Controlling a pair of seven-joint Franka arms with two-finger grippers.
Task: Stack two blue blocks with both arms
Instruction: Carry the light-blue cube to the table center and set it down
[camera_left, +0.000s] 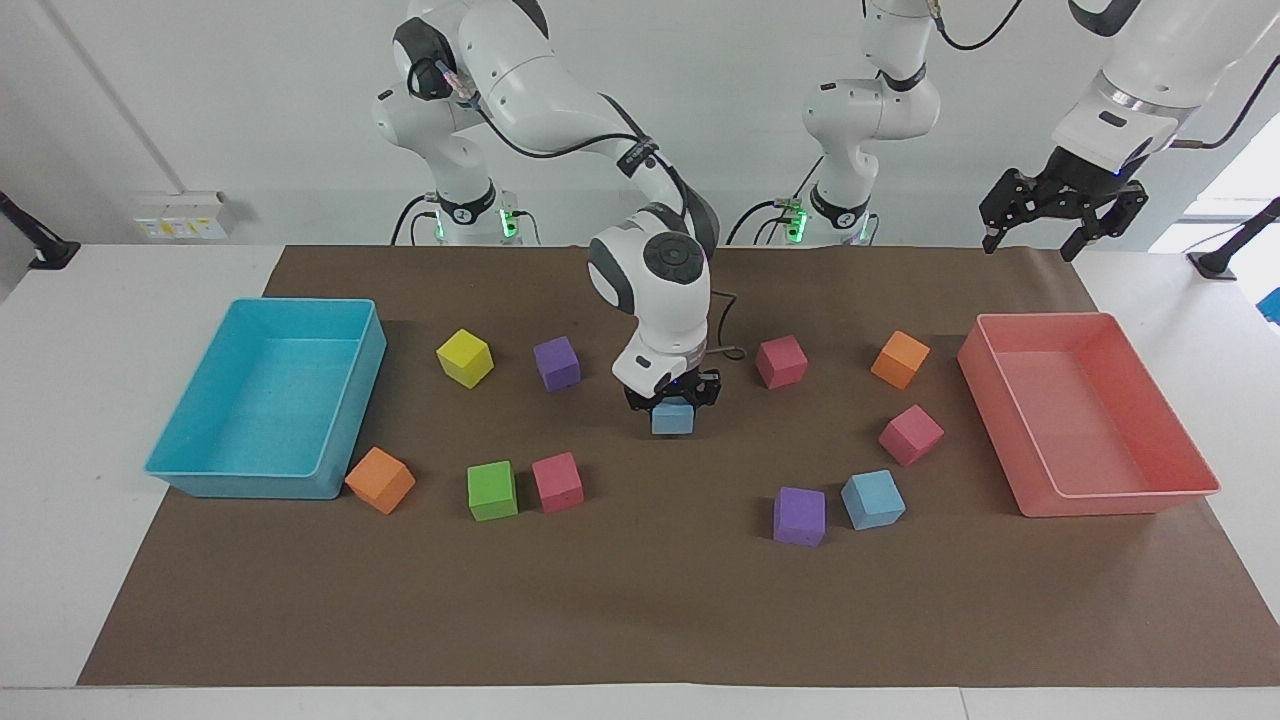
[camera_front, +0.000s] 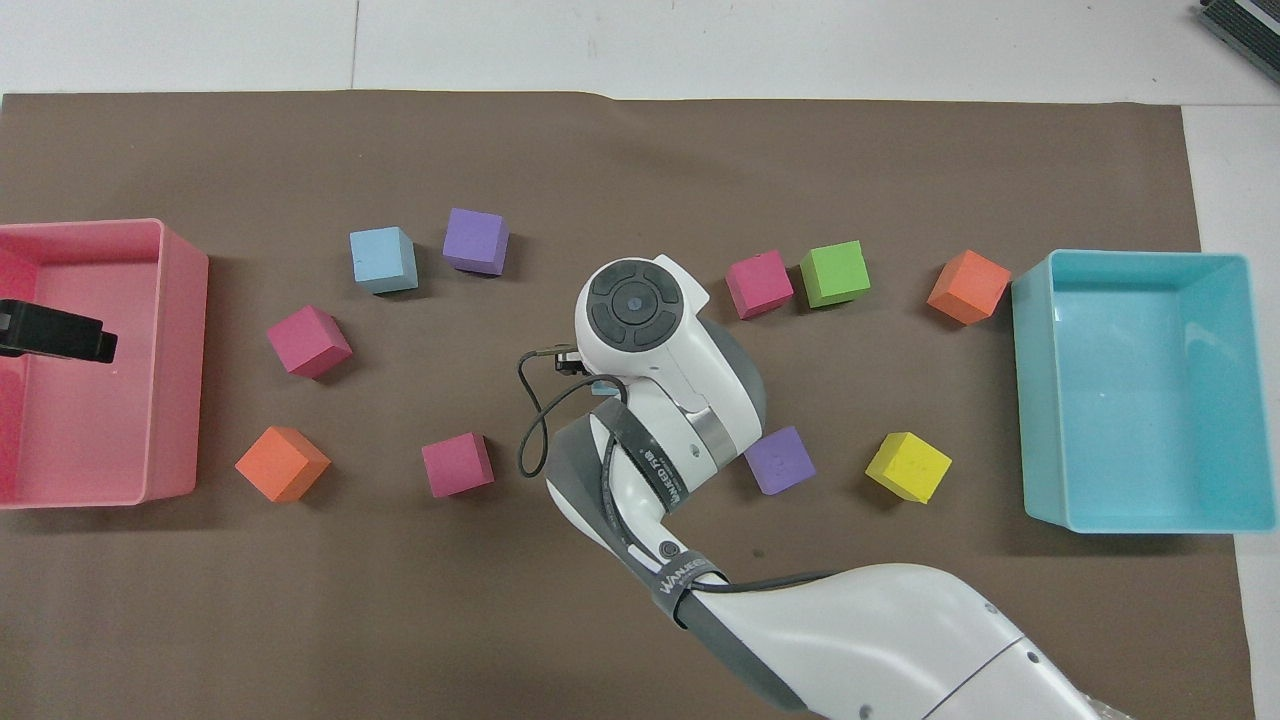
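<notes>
Facing view: a white counter (camera_left: 120, 300) carries a brown paper mat (camera_left: 640, 600) under a pale wall. A turquoise tray (camera_left: 355, 400) sits at the right arm's end, a pink tray (camera_left: 1120, 498) at the left arm's end; both hold nothing. The right tool (camera_left: 672, 398) is clamped on a held blue block (camera_left: 672, 418), a small sky-blue matte cube just above the mat's middle. The second blue block (camera_left: 872, 499) lies just beside a purple cube (camera_left: 799, 516), toward the pink tray. The left tool (camera_left: 1063, 205) waits, fingers apart, over the mat's edge near the pink tray.

Overhead view: the right arm (camera_front: 660, 400) hides nearly all of the held block. The second blue block (camera_front: 382, 259) lies just beside the purple cube (camera_front: 476, 240).
</notes>
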